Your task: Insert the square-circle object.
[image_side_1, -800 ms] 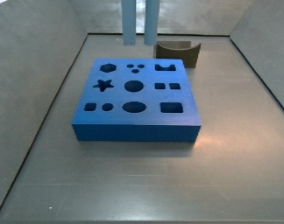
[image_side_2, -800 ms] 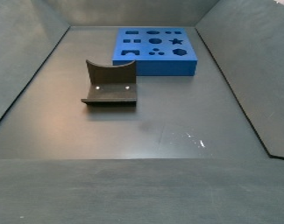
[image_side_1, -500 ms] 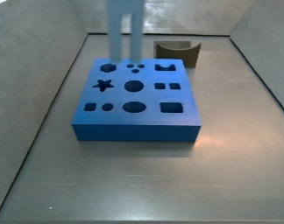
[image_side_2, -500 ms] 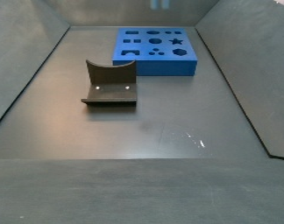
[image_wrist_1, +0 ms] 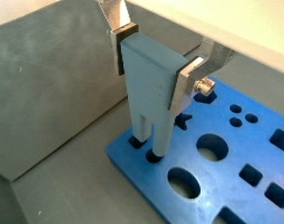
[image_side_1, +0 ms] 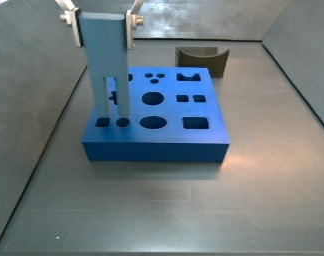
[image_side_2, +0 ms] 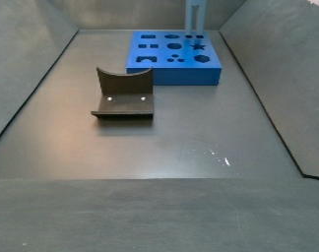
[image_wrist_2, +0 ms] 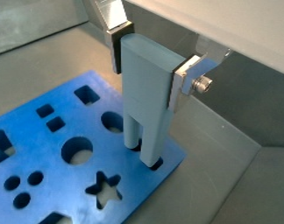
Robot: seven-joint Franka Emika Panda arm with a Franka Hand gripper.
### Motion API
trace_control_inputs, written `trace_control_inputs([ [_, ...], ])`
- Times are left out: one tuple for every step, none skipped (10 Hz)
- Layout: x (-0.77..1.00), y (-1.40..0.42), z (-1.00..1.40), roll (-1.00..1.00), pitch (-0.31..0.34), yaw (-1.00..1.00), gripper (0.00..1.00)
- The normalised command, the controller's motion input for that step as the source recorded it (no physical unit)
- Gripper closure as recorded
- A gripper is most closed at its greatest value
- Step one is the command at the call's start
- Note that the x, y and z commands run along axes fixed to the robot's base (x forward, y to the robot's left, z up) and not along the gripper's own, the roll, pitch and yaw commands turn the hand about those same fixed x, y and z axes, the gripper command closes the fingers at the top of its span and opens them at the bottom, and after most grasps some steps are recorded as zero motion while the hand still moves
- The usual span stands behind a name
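Note:
My gripper (image_side_1: 102,20) is shut on the square-circle object (image_side_1: 106,70), a tall light-blue piece with two prongs pointing down. It hangs upright over the blue block (image_side_1: 165,135), whose top has several shaped holes. The prong tips sit at the small square and round holes at the block's near left corner in a side view, and seem just above them. Both wrist views show the silver fingers (image_wrist_1: 193,75) (image_wrist_2: 184,75) clamping the piece (image_wrist_1: 148,96) (image_wrist_2: 145,101) near its top, with the prongs just above the block (image_wrist_1: 221,175) (image_wrist_2: 51,153) at its corner. The piece (image_side_2: 195,20) also shows in a side view.
The dark fixture (image_side_1: 202,60) (image_side_2: 123,94) stands on the grey floor beside the block. Grey walls (image_side_1: 45,110) enclose the floor on all sides.
The gripper has carried the piece from behind the block to the corner with the small square and round holes, and lowered it until the prongs are just above those holes.

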Motion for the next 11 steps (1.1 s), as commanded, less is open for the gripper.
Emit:
trace_control_inputs([
  [0.00, -0.21, -0.08, 0.00, 0.009, 0.00, 1.00],
  [0.03, -0.20, -0.27, 0.02, 0.000, 0.00, 1.00],
  [0.00, -0.07, -0.31, 0.02, 0.000, 0.00, 1.00],
  [0.00, 0.00, -0.28, 0.01, 0.000, 0.00, 1.00],
  [0.06, 0.00, -0.26, 0.08, 0.013, 0.00, 1.00],
  [0.04, 0.10, -0.19, 0.10, 0.027, 0.00, 1.00],
  [0.00, 0.17, -0.12, 0.06, 0.024, -0.05, 1.00],
  [0.00, 0.19, -0.10, 0.04, 0.017, -0.08, 1.00],
  [0.00, 0.13, -0.11, 0.05, 0.009, -0.08, 1.00],
  [0.00, 0.07, -0.23, 0.03, 0.000, -0.06, 1.00],
  [0.00, 0.00, -0.41, 0.00, 0.000, -0.07, 1.00],
])
